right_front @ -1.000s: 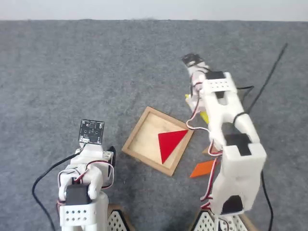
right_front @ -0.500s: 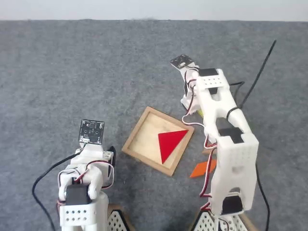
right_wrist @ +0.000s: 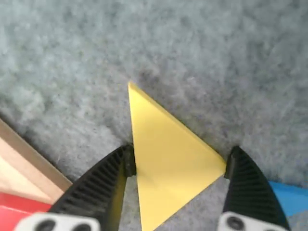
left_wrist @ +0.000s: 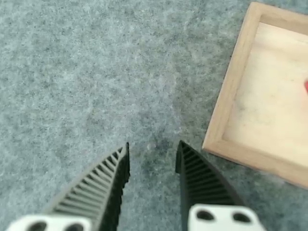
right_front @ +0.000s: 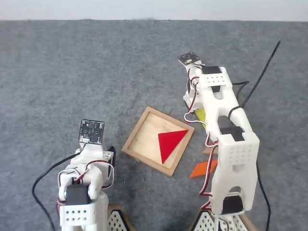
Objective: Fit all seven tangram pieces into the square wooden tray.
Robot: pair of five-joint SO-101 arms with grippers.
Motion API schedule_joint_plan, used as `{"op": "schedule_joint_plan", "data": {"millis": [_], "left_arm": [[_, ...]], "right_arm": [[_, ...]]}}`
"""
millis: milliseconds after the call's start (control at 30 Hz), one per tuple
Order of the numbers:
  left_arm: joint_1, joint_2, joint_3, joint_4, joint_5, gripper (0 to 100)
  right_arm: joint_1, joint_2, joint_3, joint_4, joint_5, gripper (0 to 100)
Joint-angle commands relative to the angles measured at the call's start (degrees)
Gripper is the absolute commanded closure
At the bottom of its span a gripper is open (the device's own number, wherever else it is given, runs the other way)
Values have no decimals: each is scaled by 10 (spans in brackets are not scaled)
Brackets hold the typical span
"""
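Square wooden tray (right_front: 136,128) at the middle of the grey felt counter (right_front: 72,72), turned diamond-wise, one corner toward 12 o'clock. Inside it, flat on the floor: flat red triangle (right_front: 168,141), in the half toward 3 to 5 o'clock, long edge along the rim facing 4 o'clock, square corner toward the tray's middle. Rest of the tray floor pale wood.

Just outside the tray at 2 o'clock, parted from the rim by a strip of felt: flat yellow triangle (right_wrist: 166,159), lying on the counter, largely under the right arm (right_front: 231,154) in the high view. Right gripper (right_wrist: 179,161) down over it, black ribbed fingers (right_wrist: 103,187) set wide, one against each side of the piece and both seeming to touch it. Beyond the yellow triangle, on the side away from the tray: corner of a flat blue piece (right_wrist: 288,197), close to one fingertip, contact not clear.

At 4 o'clock from the tray, near but apart: flat orange piece (right_front: 202,168), partly under the white right arm.

At 8 o'clock: left arm (right_front: 91,168), left gripper (left_wrist: 153,147) low over the felt just beside the tray's 9 o'clock corner, fingers narrowly parted, only felt between them.

Black circuit board (right_front: 91,131) on the left wrist, another board (right_front: 190,58) on the right; marks on both too small to read. Black cable (right_front: 264,70) trailing toward 1 o'clock.
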Motion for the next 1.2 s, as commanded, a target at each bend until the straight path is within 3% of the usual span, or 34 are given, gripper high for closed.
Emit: {"op": "schedule_joint_plan", "data": {"millis": [0,533,700,1167], "left_arm": [[0,-16,-5,5,-4,847],[0,-16,-5,5,-4,847],[0,-16,-5,5,-4,847],[0,-16,-5,5,-4,847]], "right_arm": [[22,-58,-9,5,-35,757],[-21,-291,158,-5,-40,751],[-13,-226,152,-28,-39,648],[19,-33,34,-37,-37,667]]}}
